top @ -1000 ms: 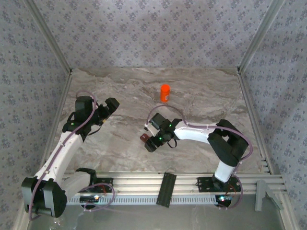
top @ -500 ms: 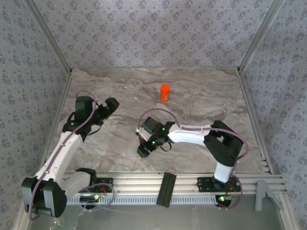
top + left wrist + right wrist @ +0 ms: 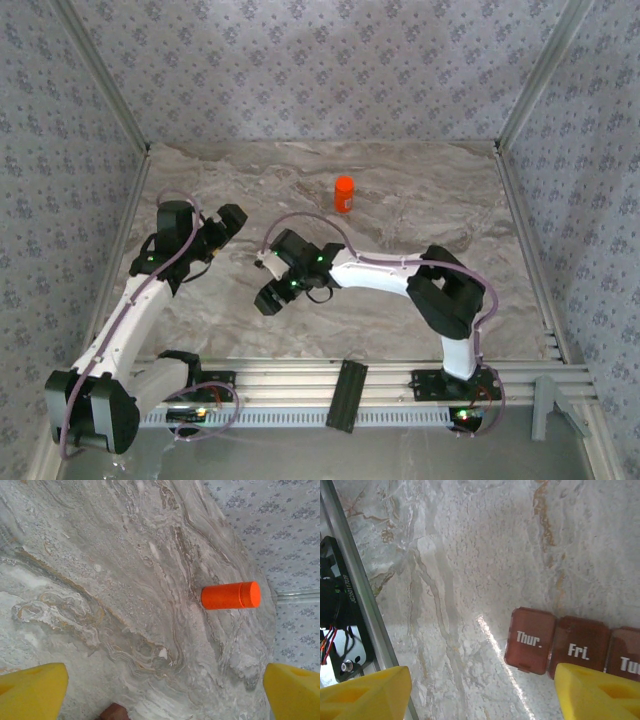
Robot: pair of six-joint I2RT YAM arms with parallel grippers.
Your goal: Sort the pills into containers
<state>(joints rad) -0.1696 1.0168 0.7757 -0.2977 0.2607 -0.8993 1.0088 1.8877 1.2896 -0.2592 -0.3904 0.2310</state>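
The right pincer (image 3: 268,297) has travelled leftward across the surface (image 3: 420,215) since the earlier frame and now sits at centre-left of the top view. Its jaws stand wide apart. In its wrist view the pill organizer (image 3: 555,645), dark reddish-brown with lids marked Thur. and Fri., lies at lower right, partly behind one yellow finger (image 3: 600,695) and not clamped. The left pincer (image 3: 164,675) gapes fully. The orange bottle (image 3: 344,194) stands upright at upper centre.
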